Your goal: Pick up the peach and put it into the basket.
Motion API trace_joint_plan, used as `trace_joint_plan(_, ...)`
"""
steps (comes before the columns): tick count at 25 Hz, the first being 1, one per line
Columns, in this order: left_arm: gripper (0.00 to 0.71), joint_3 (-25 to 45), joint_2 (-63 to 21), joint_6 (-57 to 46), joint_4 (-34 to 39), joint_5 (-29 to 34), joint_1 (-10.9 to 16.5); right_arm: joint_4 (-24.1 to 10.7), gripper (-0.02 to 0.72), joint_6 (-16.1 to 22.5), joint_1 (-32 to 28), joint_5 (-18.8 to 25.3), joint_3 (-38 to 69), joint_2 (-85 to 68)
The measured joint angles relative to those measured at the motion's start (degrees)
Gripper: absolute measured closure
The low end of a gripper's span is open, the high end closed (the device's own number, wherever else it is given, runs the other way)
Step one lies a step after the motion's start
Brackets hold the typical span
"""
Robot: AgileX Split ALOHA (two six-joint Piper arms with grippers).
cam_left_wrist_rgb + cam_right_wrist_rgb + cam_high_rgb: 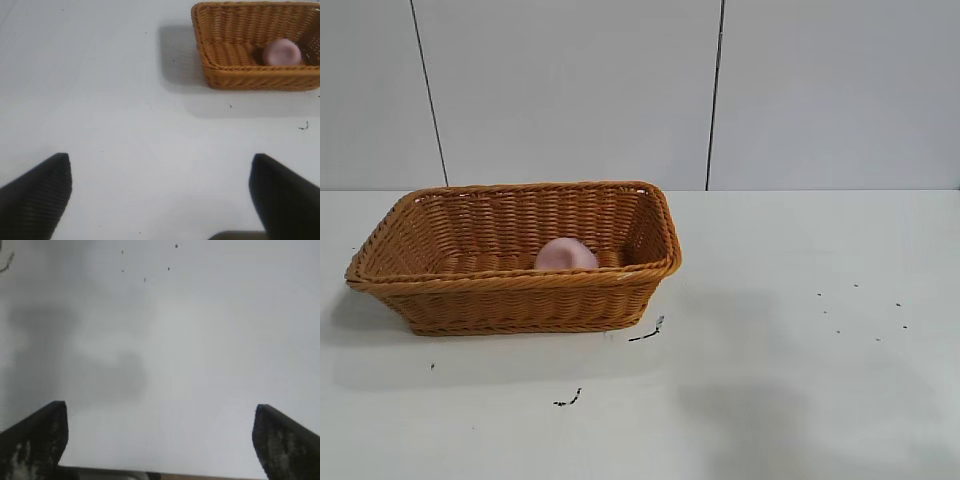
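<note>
The pale pink peach (565,255) lies inside the orange-brown wicker basket (510,290) at the left of the white table. It also shows in the left wrist view (282,51), inside the basket (235,75), far from the gripper. My left gripper (160,172) is open and empty above bare table, well away from the basket. My right gripper (160,420) is open and empty above bare table. Neither arm shows in the exterior view.
Small dark specks and scraps lie on the table in front of the basket (648,331) and at the right (860,310). A grey panelled wall stands behind the table.
</note>
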Motion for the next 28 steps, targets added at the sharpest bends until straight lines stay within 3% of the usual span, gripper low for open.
trace_joint_plan(9,0.017,0.0,0.0,0.0,0.0,0.0,0.0,0.3,0.008,0.9,0.0,2.2,7.1,-22.2)
trace_joint_plan(28,0.017,0.0,0.0,0.0,0.0,0.0,0.0,-0.8,0.008,2.6,4.2,2.2,7.2,-36.4)
